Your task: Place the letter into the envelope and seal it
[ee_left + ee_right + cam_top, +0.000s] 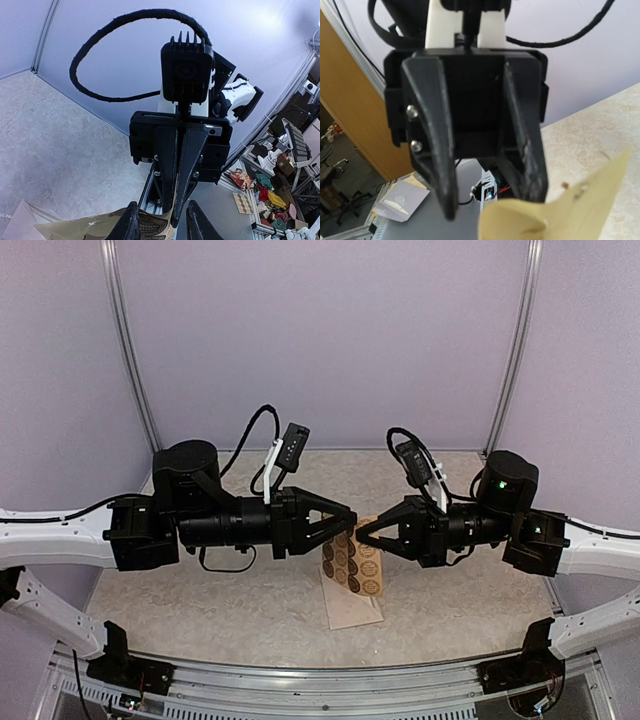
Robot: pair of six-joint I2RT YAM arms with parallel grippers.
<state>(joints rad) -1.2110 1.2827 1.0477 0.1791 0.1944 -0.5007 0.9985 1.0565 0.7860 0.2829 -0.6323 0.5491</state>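
Note:
A tan sheet of round brown stickers [352,562] hangs in the air between my two grippers, above the table's middle. My right gripper [360,534] is shut on its upper edge; the left wrist view shows its fingers [182,195] pinched on the sheet [150,223]. My left gripper [350,521] faces it, open, its fingers either side of the sheet's edge [161,222]. The right wrist view shows those open fingers [491,200] and the blurred sheet [560,210]. The pale tan envelope [352,610] lies flat on the table below the sheet. I cannot make out the letter.
The speckled beige table [200,590] is ringed by pale purple walls [320,340]. A metal rail [320,680] runs along the near edge between the arm bases. Outside the cell there is workshop clutter [270,195].

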